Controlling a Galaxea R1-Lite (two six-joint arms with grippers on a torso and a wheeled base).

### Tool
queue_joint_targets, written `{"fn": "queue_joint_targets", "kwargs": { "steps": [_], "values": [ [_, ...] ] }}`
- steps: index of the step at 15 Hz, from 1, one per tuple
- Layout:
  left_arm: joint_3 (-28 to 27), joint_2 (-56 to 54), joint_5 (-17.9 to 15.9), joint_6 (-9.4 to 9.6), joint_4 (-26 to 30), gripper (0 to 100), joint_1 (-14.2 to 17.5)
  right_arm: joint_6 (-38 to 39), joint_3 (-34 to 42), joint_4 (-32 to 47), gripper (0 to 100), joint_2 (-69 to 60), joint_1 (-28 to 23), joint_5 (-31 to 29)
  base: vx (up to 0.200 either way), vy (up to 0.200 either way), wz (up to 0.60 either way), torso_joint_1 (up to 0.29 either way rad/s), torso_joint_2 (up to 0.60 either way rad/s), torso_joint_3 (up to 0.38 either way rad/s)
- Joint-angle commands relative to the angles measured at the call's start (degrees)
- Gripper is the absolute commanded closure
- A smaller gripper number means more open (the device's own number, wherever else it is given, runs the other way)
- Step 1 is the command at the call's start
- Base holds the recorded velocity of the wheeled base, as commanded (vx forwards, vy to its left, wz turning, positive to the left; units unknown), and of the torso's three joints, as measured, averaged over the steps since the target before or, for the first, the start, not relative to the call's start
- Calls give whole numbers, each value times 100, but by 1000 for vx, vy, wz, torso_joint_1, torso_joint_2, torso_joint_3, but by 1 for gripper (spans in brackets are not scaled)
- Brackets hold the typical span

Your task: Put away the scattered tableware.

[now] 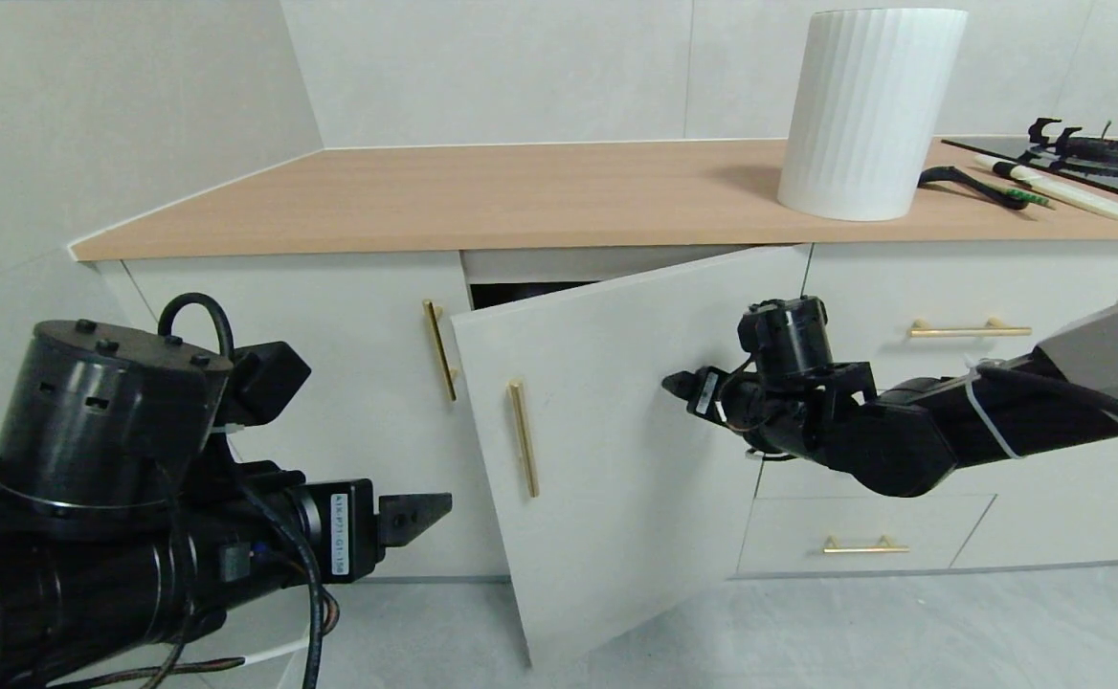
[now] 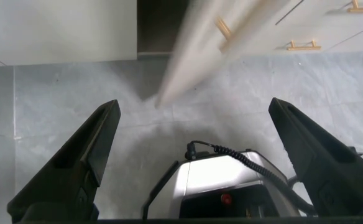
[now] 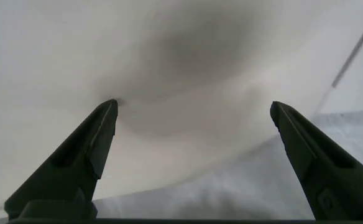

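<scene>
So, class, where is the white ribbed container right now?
The white ribbed container stands on the countertop, head view's right side, beside the black-handled utensil.

Wooden countertop (image 1: 482, 196), gas hob (image 1: 1100, 151) at its right end, white cabinet door (image 1: 616, 431) ajar, gold handle (image 1: 523, 437)

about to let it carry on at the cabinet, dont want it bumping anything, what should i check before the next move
1. Cabinet door open wide enough to load: not ok, it is only partly swung out.
2. Right tool free: ok, open and empty, close to the door face.
3. Left tool free: ok, open and empty, low beside the door.
4. Door handle unobstructed: ok, neither tool is on it.
5. Room inside the cabinet: cannot tell, the gap is dark.
6. Tableware stowed: not ok, black-handled utensil and white utensil lie on the counter.
</scene>
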Motion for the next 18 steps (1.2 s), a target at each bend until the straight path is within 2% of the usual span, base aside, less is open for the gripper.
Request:
{"fn": "queue_joint_targets", "kwargs": {
  "steps": [1,5,9,18],
  "values": [
    [17,2,0,-3,-8,0,-7,115,-189,1,0,188,-73,-45,0,0,0,0,0,0],
    [8,11,0,-3,-8,0,-7,396,-444,1,0,303,-214,-115,0,0,0,0,0,0],
    [8,46,0,-3,-8,0,-7,423,-839,1,0,645,-363,-678,0,0,0,0,0,0],
    [8,54,0,-3,-8,0,-7,414,-1261,1,0,1006,-451,-1275,0,0,0,0,0,0]
  ]
}}
